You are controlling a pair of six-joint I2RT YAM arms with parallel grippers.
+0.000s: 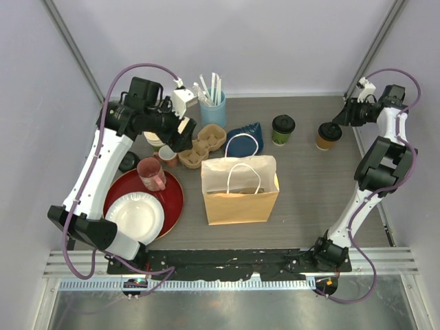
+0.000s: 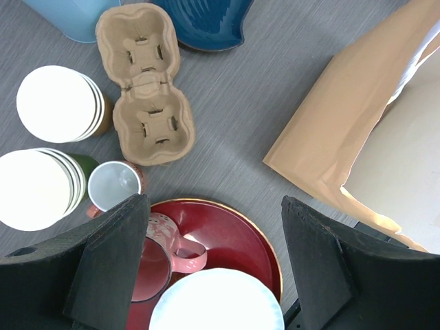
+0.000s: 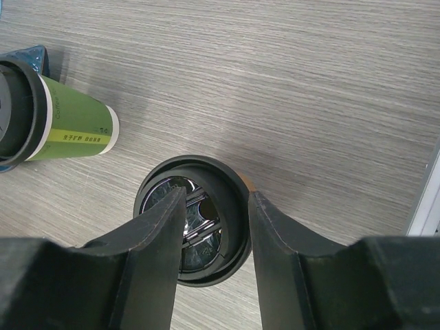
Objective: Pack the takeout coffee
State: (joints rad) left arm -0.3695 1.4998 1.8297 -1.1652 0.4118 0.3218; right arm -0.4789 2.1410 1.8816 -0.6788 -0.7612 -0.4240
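Note:
Two lidded takeout coffees stand at the table's back right. On the green cup [image 1: 282,129] [image 3: 69,127] there is no gripper. At the kraft-brown cup [image 1: 328,135] [image 3: 221,206] my right gripper [image 1: 342,118] [image 3: 216,192] is closing on the right side of the black lid. One finger rests inside the lid's recessed top and the other is just outside its outer edge. My left gripper [image 1: 180,134] [image 2: 213,206] hangs open and empty above the red plate, far from both coffees.
An open brown paper bag [image 1: 240,192] [image 2: 330,117] stands mid-table. A cardboard cup carrier [image 1: 203,146] [image 2: 144,82], stacked lidless cups [image 2: 58,103], a blue bowl [image 1: 245,136] and a blue utensil holder [image 1: 213,110] sit at the back left. A red plate [image 1: 172,199] bears a pink mug [image 1: 151,173] and white dish [image 1: 134,216].

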